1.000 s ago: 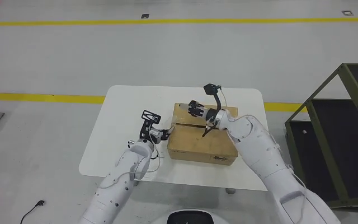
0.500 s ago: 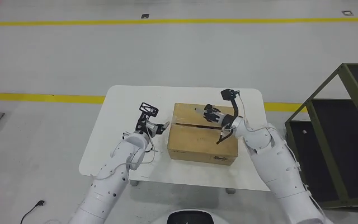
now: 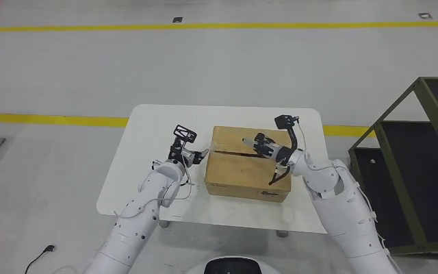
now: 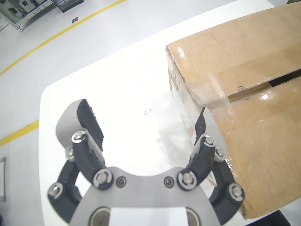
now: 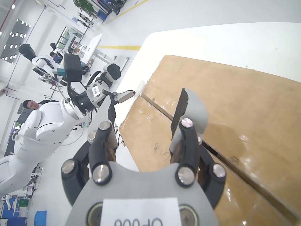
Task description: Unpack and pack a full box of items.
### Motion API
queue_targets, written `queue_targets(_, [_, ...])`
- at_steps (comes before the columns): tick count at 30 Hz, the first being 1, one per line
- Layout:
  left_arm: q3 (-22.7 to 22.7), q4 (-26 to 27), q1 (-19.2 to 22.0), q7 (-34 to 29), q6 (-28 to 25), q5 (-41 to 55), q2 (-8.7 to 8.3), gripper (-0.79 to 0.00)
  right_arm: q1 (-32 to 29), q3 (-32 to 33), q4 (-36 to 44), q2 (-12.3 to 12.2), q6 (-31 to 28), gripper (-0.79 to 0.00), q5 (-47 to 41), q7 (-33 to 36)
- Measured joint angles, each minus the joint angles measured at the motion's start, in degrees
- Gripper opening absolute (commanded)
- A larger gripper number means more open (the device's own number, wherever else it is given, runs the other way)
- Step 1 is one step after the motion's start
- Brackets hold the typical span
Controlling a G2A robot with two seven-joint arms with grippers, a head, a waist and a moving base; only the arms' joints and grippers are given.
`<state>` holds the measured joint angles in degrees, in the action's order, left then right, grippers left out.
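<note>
Top view: plain brown cardboard box [image 3: 229, 172] sits on the white rounded table [image 3: 137, 157], nearer its right edge than its left, flaps down with a dark slit along the seam. Left gripper [image 3: 196, 156] is just beside the box's left face, fingers spread. Right gripper [image 3: 250, 142] is over the box top by the seam, also spread. Left wrist view: open fingers over bare table, one close to the box side; wrinkled clear tape [image 4: 212, 90] at the seam end. Right wrist view: fingers apart above the lid, contact unclear.
</note>
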<state>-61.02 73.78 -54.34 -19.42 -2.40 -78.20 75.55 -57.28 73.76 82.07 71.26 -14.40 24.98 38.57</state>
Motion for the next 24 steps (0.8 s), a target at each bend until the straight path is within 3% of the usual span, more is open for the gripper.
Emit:
queue_targets(1, [0.00, 0.00, 0.00, 0.00, 0.00, 0.00, 0.00, 0.000, -0.32, 0.22, 0.52, -0.09, -0.03, -0.406, 0.23, -0.10])
queue_targets(4, [-0.08, 0.00, -0.08, 0.08, 0.09, 0.09, 0.00, 0.000, -1.24, 0.78, 1.75, -0.35, -0.22, -0.573, 0.82, -0.40])
queue_targets(6, [-0.45, -0.40, 0.08, 0.18, 0.53, 0.46, 0.07, 0.000, -1.69, 0.98, 2.37, -0.51, -0.37, -0.631, 1.59, -0.58])
queue_targets(15, [1.11, -7.93, 5.53, -0.52, -1.22, -0.32, 1.08, 0.000, -3.14, 1.39, 3.75, -0.94, 0.46, -0.622, 2.39, -0.96])
queue_targets(24, [2.11, -12.45, 7.66, -0.76, -1.69, 0.05, 1.93, 0.000, -3.88, 1.80, 4.42, -1.31, 1.30, -0.622, 2.47, -0.96])
